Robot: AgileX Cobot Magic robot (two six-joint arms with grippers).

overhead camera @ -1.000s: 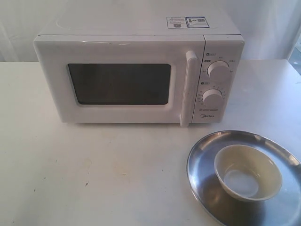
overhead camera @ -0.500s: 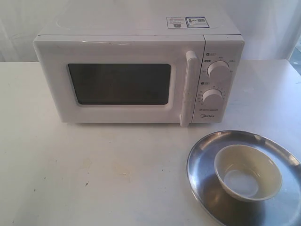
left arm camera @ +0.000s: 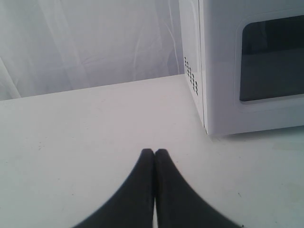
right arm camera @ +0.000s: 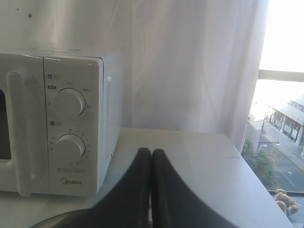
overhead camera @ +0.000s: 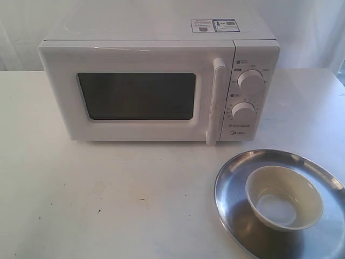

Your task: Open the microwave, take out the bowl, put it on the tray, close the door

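The white microwave (overhead camera: pixel 159 81) stands at the back of the table, its door (overhead camera: pixel 137 94) shut flush, with the tall white handle (overhead camera: pixel 216 100) beside two dials. In front, to the right, the cream-white bowl (overhead camera: pixel 284 197) sits inside the silver tray (overhead camera: pixel 232 183). Neither gripper shows in the exterior view. My left gripper (left arm camera: pixel 154 152) is shut and empty above bare table, off the microwave's (left arm camera: pixel 237 66) left front corner. My right gripper (right arm camera: pixel 151 152) is shut and empty, right of the microwave's (right arm camera: pixel 57 128) dial panel, with the tray's rim (right arm camera: pixel 52 219) just below it.
White curtains hang behind the table. The white table (overhead camera: pixel 108 194) stretches in front of the microwave to the left of the tray. In the right wrist view the table's edge (right arm camera: pixel 256 185) lies close to a bright window.
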